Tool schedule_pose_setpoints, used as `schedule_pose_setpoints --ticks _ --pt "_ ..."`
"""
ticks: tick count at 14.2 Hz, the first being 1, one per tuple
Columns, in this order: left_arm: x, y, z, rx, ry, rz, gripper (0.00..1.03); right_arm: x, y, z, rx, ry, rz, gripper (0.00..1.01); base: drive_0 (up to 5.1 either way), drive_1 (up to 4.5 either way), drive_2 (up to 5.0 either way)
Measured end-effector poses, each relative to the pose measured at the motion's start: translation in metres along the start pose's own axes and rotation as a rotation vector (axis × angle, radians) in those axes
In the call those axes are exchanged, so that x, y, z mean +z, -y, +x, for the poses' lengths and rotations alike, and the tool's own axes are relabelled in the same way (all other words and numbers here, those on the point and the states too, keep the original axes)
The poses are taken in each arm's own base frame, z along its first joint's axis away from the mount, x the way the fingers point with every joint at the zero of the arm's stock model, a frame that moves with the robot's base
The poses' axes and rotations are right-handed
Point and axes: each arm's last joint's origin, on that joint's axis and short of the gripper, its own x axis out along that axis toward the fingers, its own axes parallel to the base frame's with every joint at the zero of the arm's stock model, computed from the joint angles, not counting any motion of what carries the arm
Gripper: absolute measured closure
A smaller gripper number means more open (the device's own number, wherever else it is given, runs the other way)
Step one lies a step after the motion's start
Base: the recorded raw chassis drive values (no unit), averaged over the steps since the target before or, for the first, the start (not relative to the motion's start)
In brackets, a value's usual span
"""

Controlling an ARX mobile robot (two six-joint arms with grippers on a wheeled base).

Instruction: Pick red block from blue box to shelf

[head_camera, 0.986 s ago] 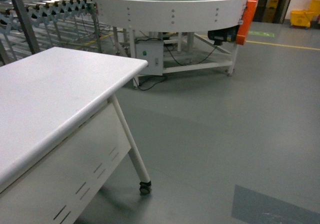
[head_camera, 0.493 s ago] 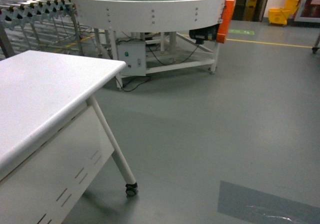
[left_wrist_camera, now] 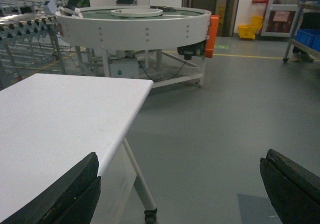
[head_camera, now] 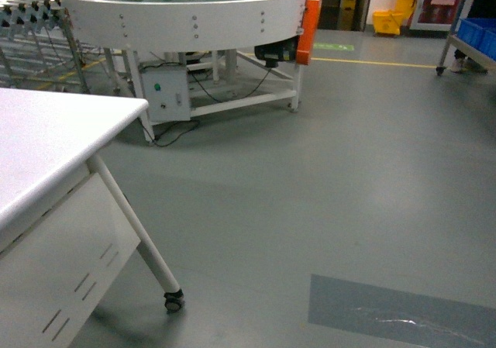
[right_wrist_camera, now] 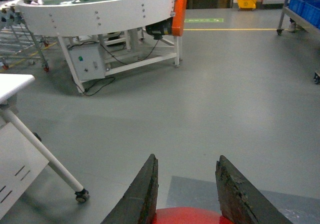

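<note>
Grey workshop floor fills most of the head view, with a darker grey patch low on the right. White table cuts in from the left on a slanted leg ending in a small castor. Behind it stands a round white conveyor table on a frame, orange panel at its right end, grey control box underneath. Roller racks far left. Yellow mop bucket by the far wall; at the right edge a metal rack with dark blue crates.

Left gripper in its wrist view: two dark fingers spread wide apart, nothing between them, hanging over the table corner and floor.

Right gripper in its wrist view: fingers close together, clamped on the red block, whose glossy red top shows at the bottom edge between the fingertips, above the floor.

Blue box not in any view; cannot tell whether the rack at right is the shelf
</note>
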Motion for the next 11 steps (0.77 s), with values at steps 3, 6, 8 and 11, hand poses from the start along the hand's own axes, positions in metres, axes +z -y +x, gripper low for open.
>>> schedule_pose_setpoints --ticks 3,6,8,11 --pt "0.0 0.0 0.0 0.0 0.0 0.0 0.05 0.0 0.0 0.0 0.0 0.0 0.0 0.73 -1.7 -0.34 -3.0" --pt "0.0 0.0001 0.0 0.0 0.0 0.0 0.05 -0.0001 -0.0002 0.0001 0.001 -0.001 0.0 0.73 0.3 -0.14 -5.5" --pt "0.0 0.0 0.0 0.0 0.0 0.0 0.05 0.0001 -0.0001 -0.0001 0.001 0.001 0.0 0.73 1.3 -0.04 -6.8" --pt "0.0 0.0001 0.0 -0.003 0.0 0.0 0.05 0.0002 0.0001 -0.0001 -0.004 0.002 0.0 0.73 1.0 1.37 -5.7"
